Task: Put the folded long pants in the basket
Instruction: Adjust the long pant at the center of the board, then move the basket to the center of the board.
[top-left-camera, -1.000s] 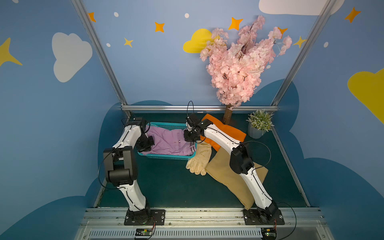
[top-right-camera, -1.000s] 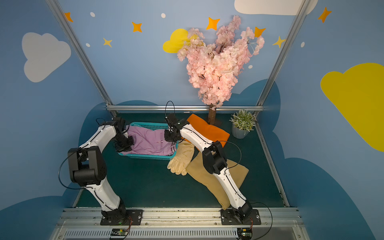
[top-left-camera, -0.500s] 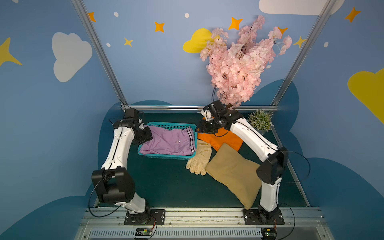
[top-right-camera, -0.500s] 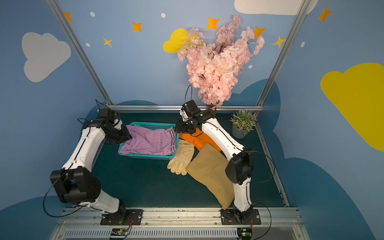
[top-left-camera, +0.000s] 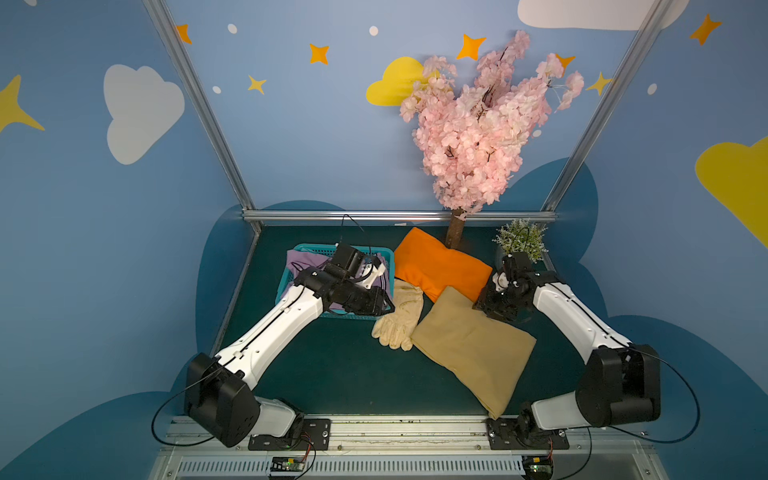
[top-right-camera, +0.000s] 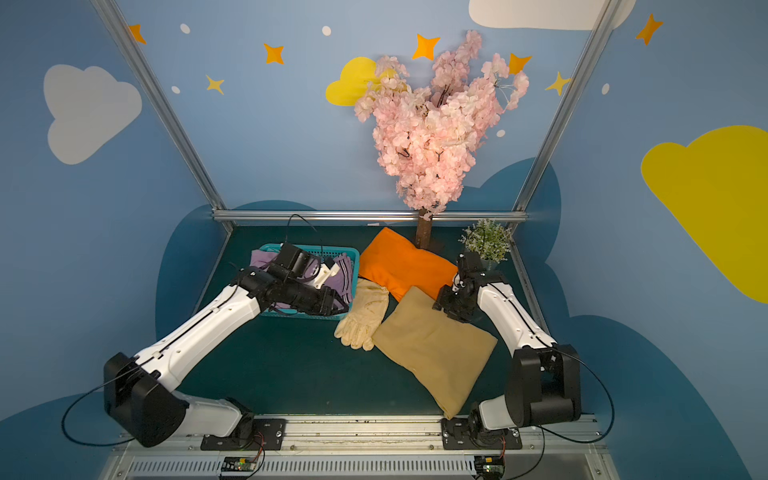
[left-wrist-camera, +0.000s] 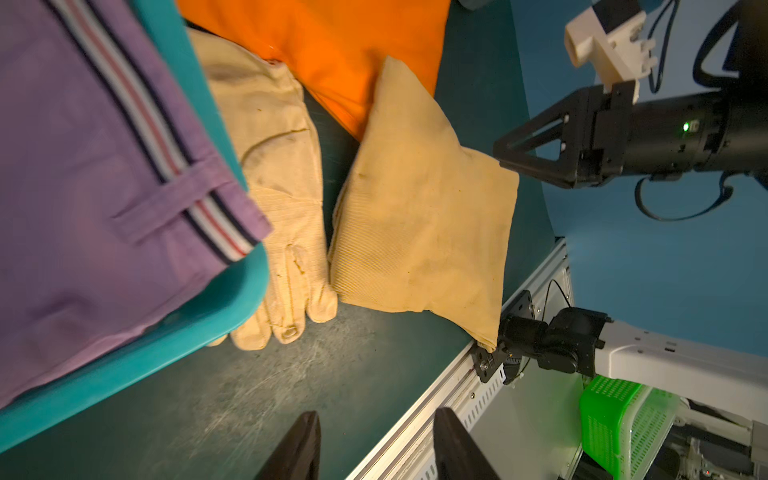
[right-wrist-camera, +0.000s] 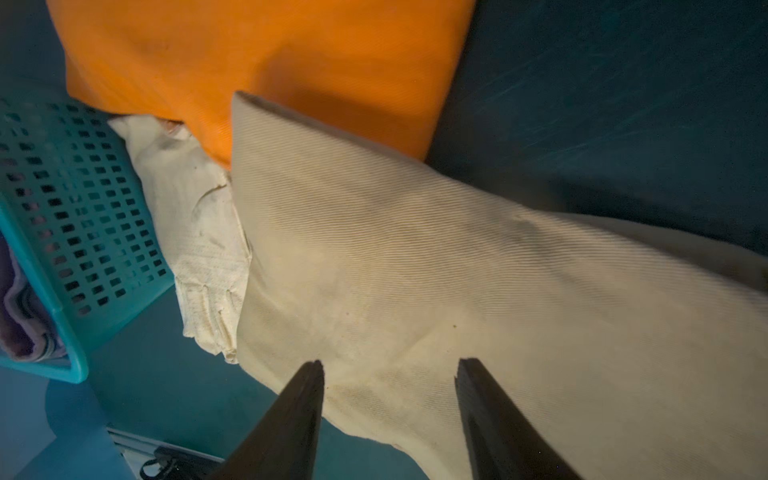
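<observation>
Hovering right gripper, jaws spread, empty, above plain tan folded cloth trousers: likely soft, light, limp; pinch thick fold edge; teal perforated plastic basket well apart. Left gripper spread, empty.

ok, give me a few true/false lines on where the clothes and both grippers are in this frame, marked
1. The lilac pants lie in the basket. True.
2. The gloves are in the basket. False: they lie on the table beside it, between the basket and the tan pants.
3. A corner of the tan pants overlaps the orange pants. True.
4. The right gripper is shut on the tan pants. False: it is open over them and grips nothing.
5. The left gripper is open and empty. True.
</observation>
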